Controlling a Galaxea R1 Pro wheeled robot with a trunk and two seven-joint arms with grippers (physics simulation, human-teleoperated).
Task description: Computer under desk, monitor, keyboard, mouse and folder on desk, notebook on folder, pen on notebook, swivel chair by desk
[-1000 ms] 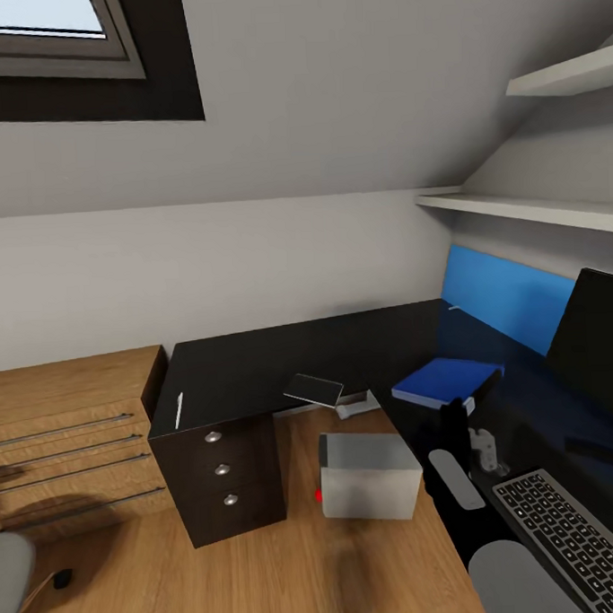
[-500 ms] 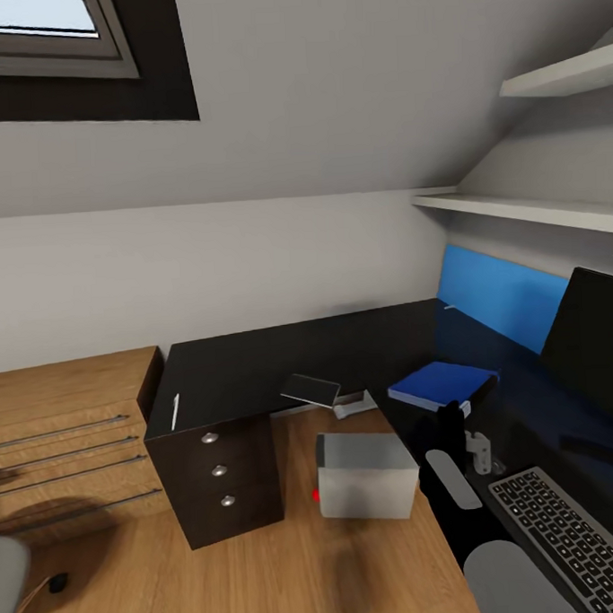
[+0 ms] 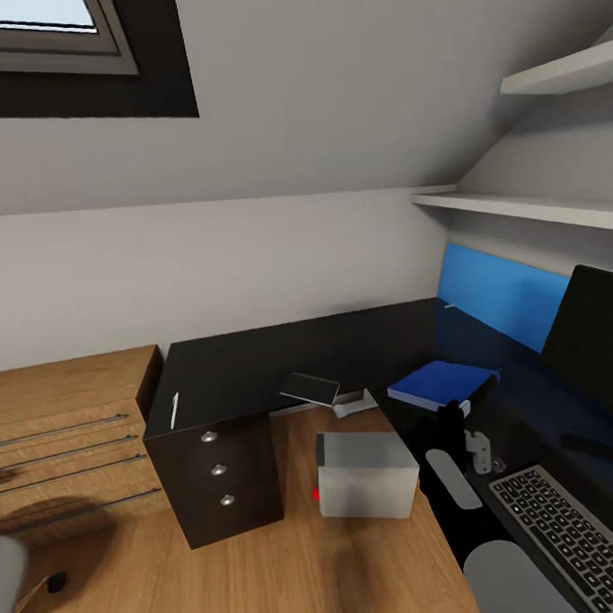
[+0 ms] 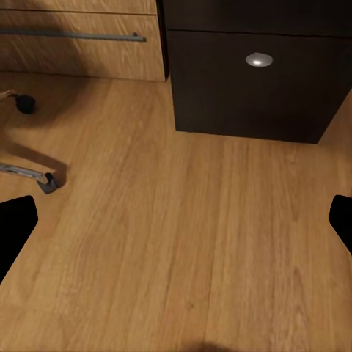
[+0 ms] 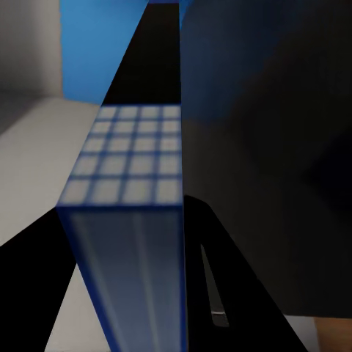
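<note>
My right gripper (image 3: 452,416) is raised, prob. clamped on something blue; left fingers (image 4: 16,231) spread wide.

The monitor (image 3: 591,336) and the keyboard (image 3: 575,544) are cut off by the head view's right edge. The swivel chair (image 3: 8,574) is cropped to a grey sliver at the lower left. The blue book (image 5: 136,242) is blurred in the right wrist view.

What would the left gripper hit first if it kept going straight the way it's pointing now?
Most likely the wooden floor: the left wrist view looks down on bare boards between the open fingertips. The dark drawer unit and a chair leg lie off that line, though depth is hard to judge.
</note>
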